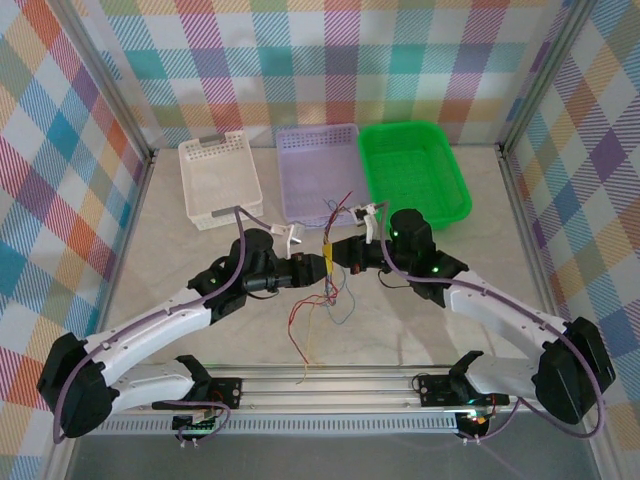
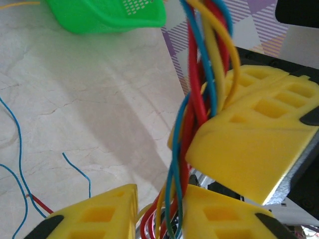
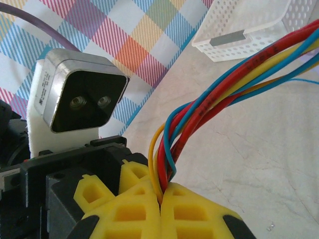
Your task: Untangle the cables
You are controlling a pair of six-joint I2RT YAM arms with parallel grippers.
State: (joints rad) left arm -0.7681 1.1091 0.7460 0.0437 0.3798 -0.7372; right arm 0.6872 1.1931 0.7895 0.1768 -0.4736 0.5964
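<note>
In front of the pale lilac plastic basket (image 1: 318, 165), the right gripper (image 3: 160, 193) pinches the twisted thin blue, red and yellow cables (image 3: 239, 87). The left gripper (image 2: 159, 206) brackets them, but I can't tell if it grips. The untangling looks barely begun.

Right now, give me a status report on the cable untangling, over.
Right fingers shut on the cables. Left fingers flank the same cables, grip unclear. Loose ends trail on the table; nothing blocking.

Cables (image 2: 199, 74) cut off top, bottom; left pincer (image 2: 159, 190) grip unclear.
</note>
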